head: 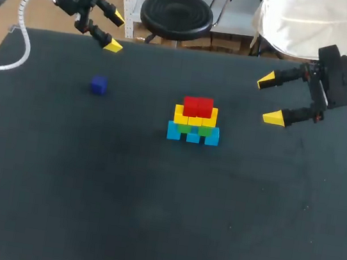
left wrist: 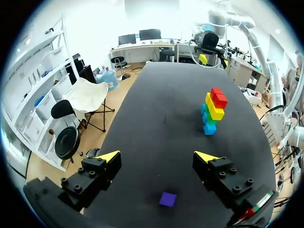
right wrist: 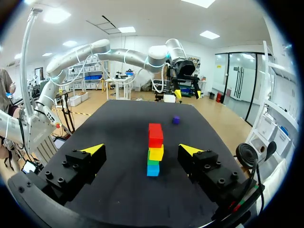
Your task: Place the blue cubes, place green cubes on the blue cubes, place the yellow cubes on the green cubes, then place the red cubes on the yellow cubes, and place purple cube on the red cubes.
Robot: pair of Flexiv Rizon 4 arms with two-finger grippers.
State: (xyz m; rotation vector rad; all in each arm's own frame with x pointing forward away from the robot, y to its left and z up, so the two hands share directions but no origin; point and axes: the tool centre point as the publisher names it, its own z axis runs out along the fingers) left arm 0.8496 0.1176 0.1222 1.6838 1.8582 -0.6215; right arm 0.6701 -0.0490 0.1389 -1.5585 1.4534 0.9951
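stack (head: 195, 121) mid-table, blue cubes (head: 174, 131) at base, green cubes (head: 206, 131), yellow cubes (head: 209, 118), red cubes (head: 197, 106) on top, purple cube (head: 98, 85) lying loose well left of stack, left gripper (head: 114, 31) released and empty, above the table past the purple cube, right gripper (head: 269, 99) released and empty, right of stack

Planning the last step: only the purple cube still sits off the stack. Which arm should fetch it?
Left. The purple cube lies alone near the open left gripper, on its side of the table. The right gripper hangs on the other side of the stack.
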